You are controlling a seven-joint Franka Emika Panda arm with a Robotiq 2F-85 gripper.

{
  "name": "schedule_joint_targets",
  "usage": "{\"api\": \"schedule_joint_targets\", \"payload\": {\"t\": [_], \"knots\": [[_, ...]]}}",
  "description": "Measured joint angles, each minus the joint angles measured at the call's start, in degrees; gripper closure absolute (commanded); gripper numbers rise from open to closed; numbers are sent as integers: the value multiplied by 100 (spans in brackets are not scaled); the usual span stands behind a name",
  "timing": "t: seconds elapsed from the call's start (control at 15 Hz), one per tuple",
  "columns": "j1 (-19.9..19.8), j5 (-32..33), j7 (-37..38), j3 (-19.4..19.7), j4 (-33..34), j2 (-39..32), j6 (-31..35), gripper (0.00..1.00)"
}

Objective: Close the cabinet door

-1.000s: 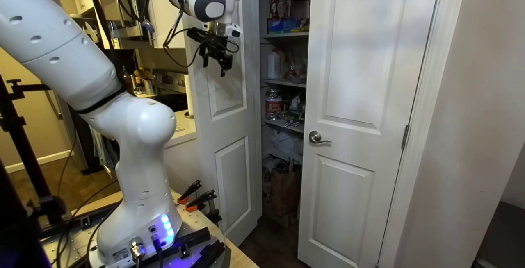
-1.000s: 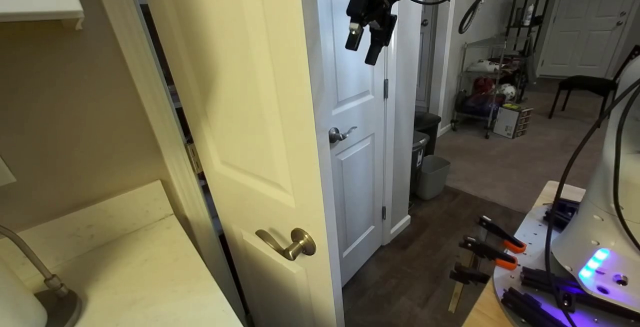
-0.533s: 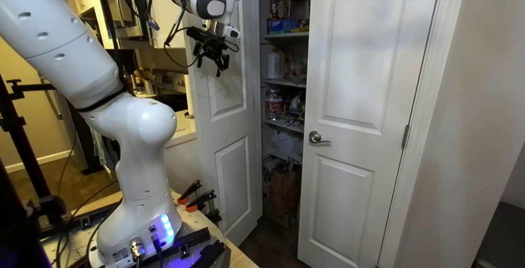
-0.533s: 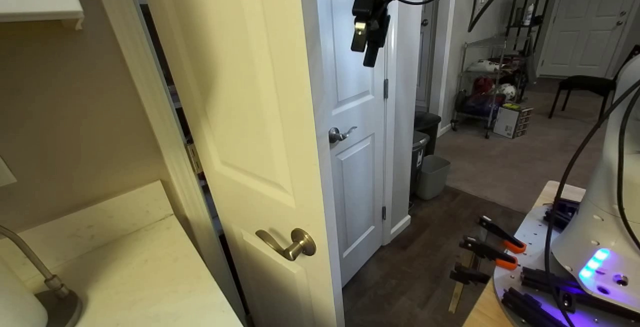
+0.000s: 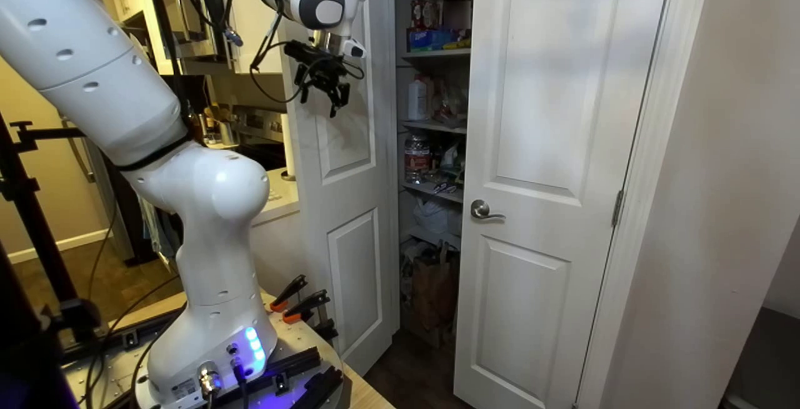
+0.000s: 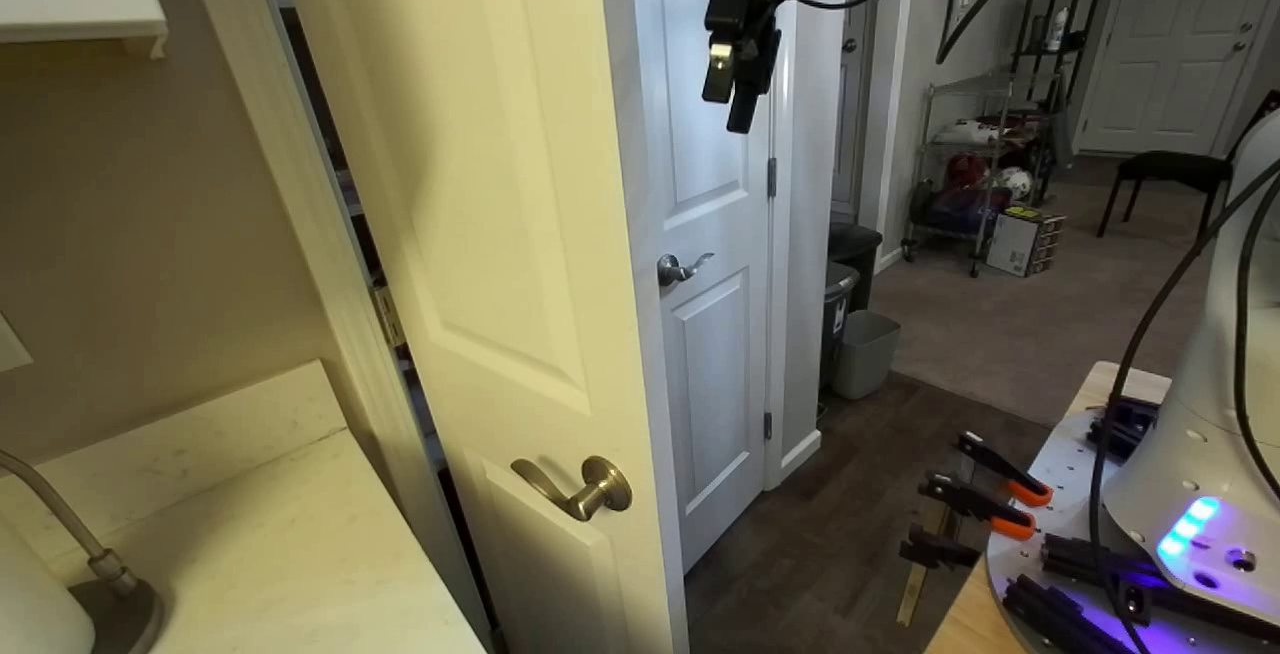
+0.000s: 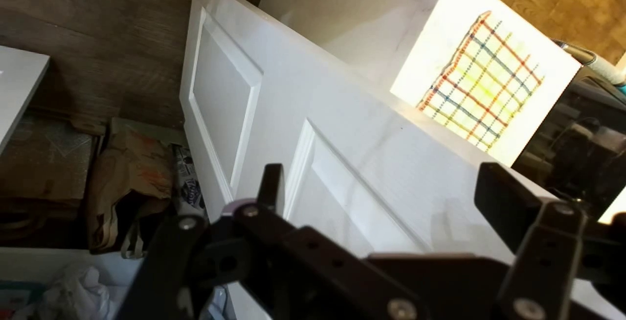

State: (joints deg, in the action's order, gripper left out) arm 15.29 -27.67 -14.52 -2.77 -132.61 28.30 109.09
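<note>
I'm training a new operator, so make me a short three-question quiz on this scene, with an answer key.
1. Fill in the blank: in an exterior view, the cabinet door has its lever handle near its ____ edge, as pictured.
2. Multiple choice: in the wrist view, how does the gripper stand? (a) shut on the lever handle; (b) shut on nothing; (c) open.
3. True or false: the cabinet door is fully closed.

Key:
1. right
2. c
3. False: it stands open, and shelves show to its right in an exterior view.
</note>
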Motion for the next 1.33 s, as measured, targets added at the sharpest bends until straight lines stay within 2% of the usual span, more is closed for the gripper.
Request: {"api": "schedule_joint_targets", "payload": {"t": [0.2, 0.4, 1.07, 1.33], "knots": [[3, 0, 10, -106, -1, 24, 13, 0], [26, 0, 198, -384, -4, 98, 124, 0], [360, 10, 1685, -1597, -414, 803, 936, 0], [380, 129, 2311, -2046, -414, 849, 1302, 0]]}}
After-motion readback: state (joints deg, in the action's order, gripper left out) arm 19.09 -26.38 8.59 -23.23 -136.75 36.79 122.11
